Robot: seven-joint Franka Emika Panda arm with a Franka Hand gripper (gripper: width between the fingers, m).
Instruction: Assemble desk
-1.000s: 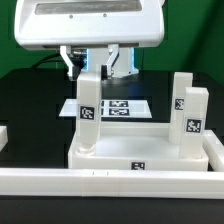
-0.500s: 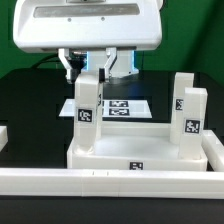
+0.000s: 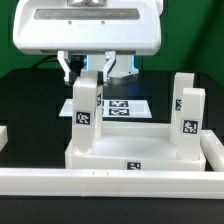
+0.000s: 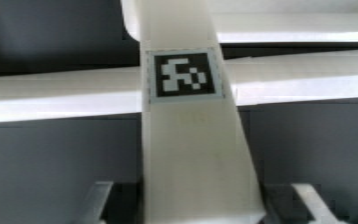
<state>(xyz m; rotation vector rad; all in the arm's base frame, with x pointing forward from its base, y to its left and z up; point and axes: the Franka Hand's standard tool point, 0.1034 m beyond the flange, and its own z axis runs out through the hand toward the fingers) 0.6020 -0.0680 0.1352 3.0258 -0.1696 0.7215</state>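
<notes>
The white desk top [image 3: 135,150] lies rim up near the front. Two tagged legs [image 3: 180,98] [image 3: 192,125] stand on its corners at the exterior view's right. A third tagged leg [image 3: 85,112] stands upright on its near corner at the exterior view's left. My gripper [image 3: 90,68] hangs straight over that leg, with its top between the fingers. In the wrist view the leg [image 4: 190,140] runs up the middle across the desk top's rim [image 4: 51,100]. The fingers sit against the leg on both sides, so my gripper [image 4: 201,205] is closed on it.
The marker board [image 3: 120,107] lies flat on the black table behind the desk top. Long white border rails run along the front [image 3: 100,182] and at the exterior view's right [image 3: 216,150]. A small white piece [image 3: 3,135] shows at the left edge.
The left leg has shifted slightly toward the exterior view's left and turned a little, so more of its side shows. The gripper has stayed over it.
</notes>
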